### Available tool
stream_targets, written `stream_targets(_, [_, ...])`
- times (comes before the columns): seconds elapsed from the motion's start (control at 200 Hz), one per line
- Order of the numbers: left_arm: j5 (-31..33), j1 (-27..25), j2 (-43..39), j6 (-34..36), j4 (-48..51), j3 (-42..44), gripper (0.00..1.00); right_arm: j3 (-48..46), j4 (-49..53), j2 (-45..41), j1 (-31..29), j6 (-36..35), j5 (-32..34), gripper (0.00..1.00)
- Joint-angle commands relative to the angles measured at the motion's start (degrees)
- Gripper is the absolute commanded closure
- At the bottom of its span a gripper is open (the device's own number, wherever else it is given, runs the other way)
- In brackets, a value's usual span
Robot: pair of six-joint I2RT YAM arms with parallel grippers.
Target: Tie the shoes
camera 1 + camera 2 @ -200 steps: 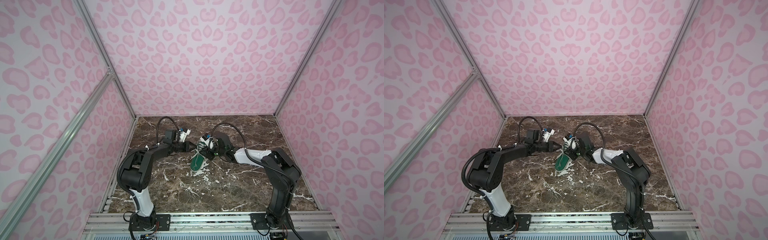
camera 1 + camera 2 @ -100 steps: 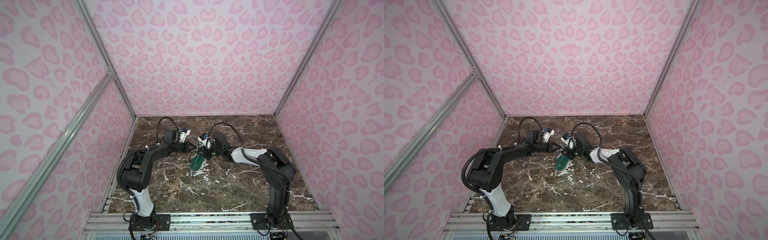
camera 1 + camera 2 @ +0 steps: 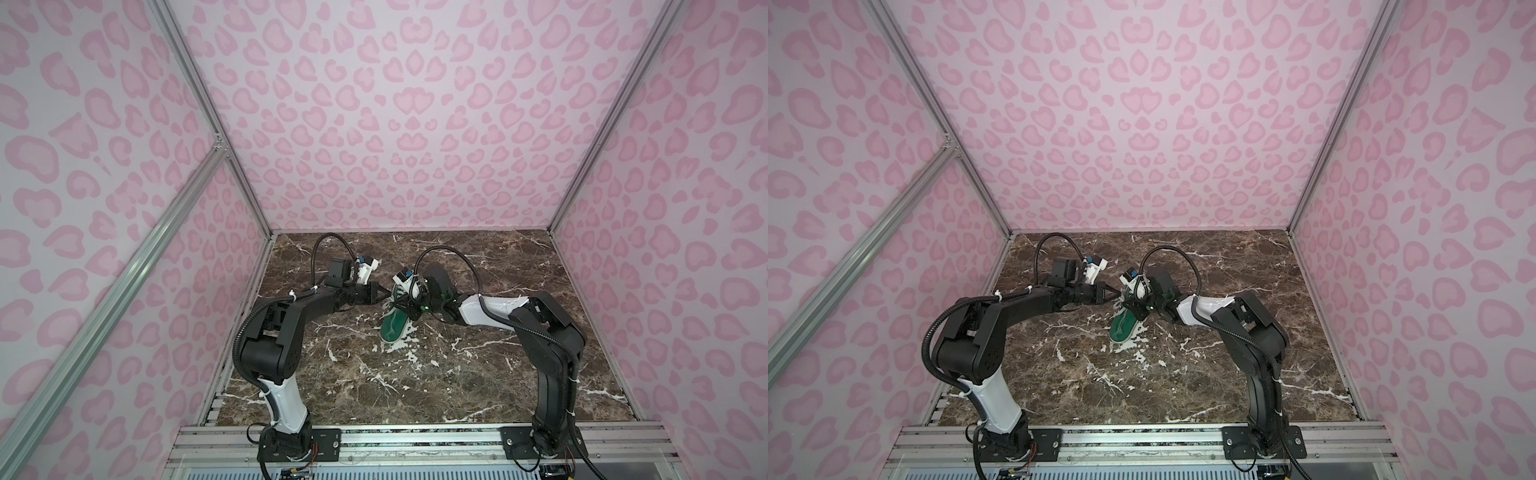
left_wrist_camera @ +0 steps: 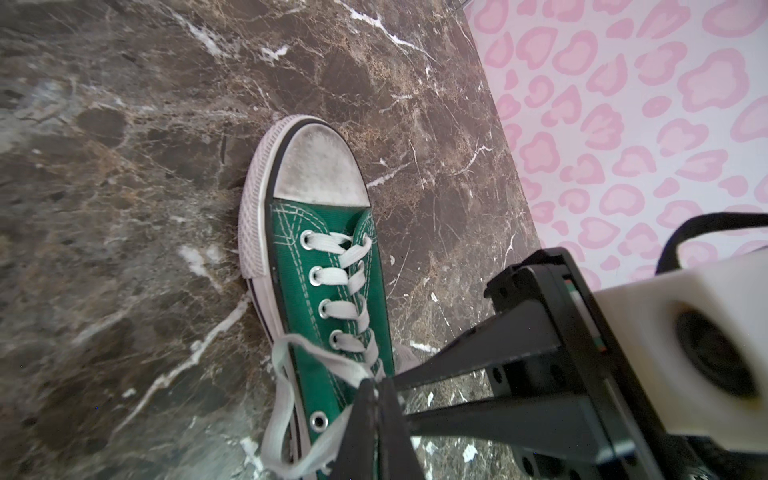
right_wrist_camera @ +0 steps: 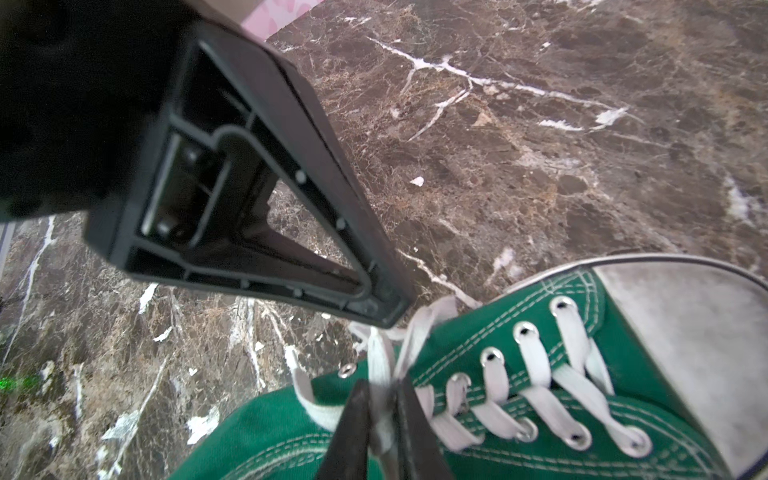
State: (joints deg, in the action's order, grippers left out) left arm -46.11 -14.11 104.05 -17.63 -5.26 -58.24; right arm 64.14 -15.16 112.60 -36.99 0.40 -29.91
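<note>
Just below, green sneaker, left fingers and right fingers clamped on laces

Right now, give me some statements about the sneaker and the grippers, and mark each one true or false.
The green sneaker stands on the marble tabletop. True.
The left gripper hangs open, holding nothing. False: it is shut on a white lace.
The right gripper has white lace between its fingers. True.
The toe cap is red. False: it is scuffed white.
</note>
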Motion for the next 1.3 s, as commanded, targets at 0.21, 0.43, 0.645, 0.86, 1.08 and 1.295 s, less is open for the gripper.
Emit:
stream_targets(0.21, [1.26, 2.4, -1.7, 2.95, 2.97, -1.39, 0.97, -1.29, 0.09, -0.14, 0.07, 0.21, 0.68, 0.86])
stream_targets(0.43, [1.36, 3.21, -2.03, 1.94, 1.66, -1.13, 0.97, -1.06, 0.12, -0.18, 0.03, 0.69, 0.55, 0.84])
stream_targets(0.645, [-0.15, 3.09, -3.4, 3.13, 1.18, 0.83, 0.61, -0.17, 1.03, -0.53, 0.04, 0.78, 0.55, 0.78])
stream_targets(0.86, [0.52, 3.65, -6.92, 3.7, 0.08, 4.62, 0.49, 1.47, 3.07, -0.56, 0.02, 0.92, 1.14, 0.7])
stream_targets(1.08, [0.23, 3.92, -7.88, 5.37, 2.27, 7.64, 0.48, 4.46, 6.97, 0.67, -0.31, -0.04, 2.13, 0.66])
stream_targets(1.295, [-1.12, 3.94, -7.59, 1.89, -1.72, 12.28, 0.48, 6.83, 9.8, 2.27, -1.14, -1.28, 2.83, 0.65])
